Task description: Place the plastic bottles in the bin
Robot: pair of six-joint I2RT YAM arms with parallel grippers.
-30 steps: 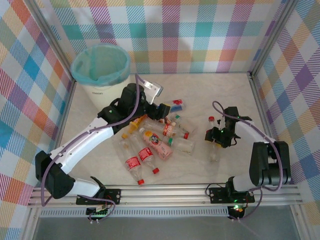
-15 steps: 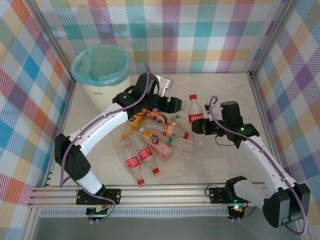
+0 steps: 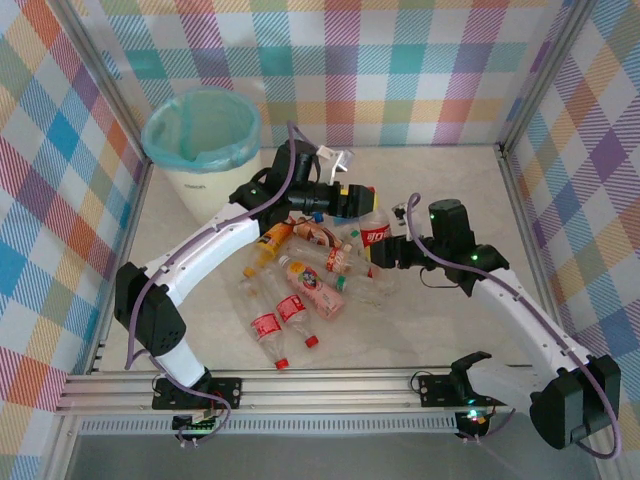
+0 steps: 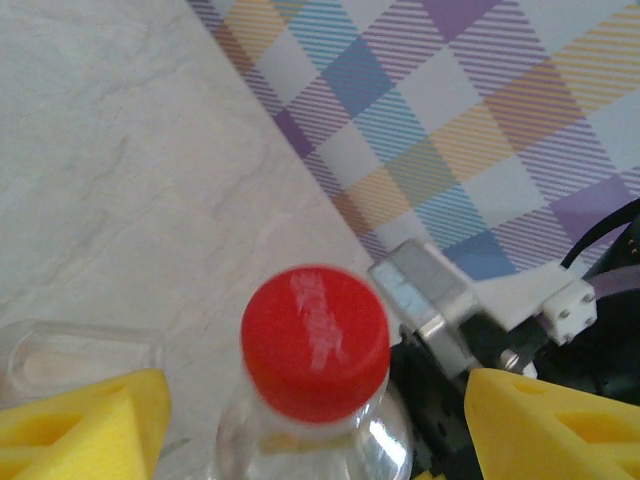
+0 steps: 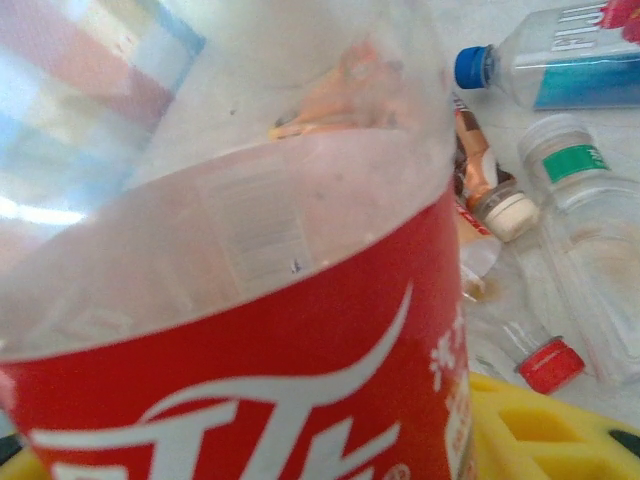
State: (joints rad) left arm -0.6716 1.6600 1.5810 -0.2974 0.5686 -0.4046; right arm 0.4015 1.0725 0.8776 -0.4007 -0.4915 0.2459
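Note:
A clear plastic bottle with a red label [image 3: 375, 233] hangs above the table, and my right gripper [image 3: 387, 251] is shut on its body. The label [image 5: 250, 400] looms close in the right wrist view, beside one yellow pad [image 5: 535, 430]. My left gripper [image 3: 356, 197] is open around the bottle's top. Its red cap [image 4: 315, 340] sits between the yellow pads [image 4: 80, 425] with a gap on each side. Several more plastic bottles [image 3: 300, 290] lie heaped mid-table. The cream bin [image 3: 195, 185] with its blue-green liner stands at the back left.
Plaid walls close the table in on three sides. Under the held bottle lie a blue-capped bottle [image 5: 560, 70], a green-labelled one [image 5: 580, 170] and a loose red-capped one [image 5: 548, 365]. An orange bottle [image 3: 270, 240] lies at the pile's left.
My right arm lifted the red-label bottle off the table and carried it left. My left gripper swung right over its cap, and its jaws have narrowed a little.

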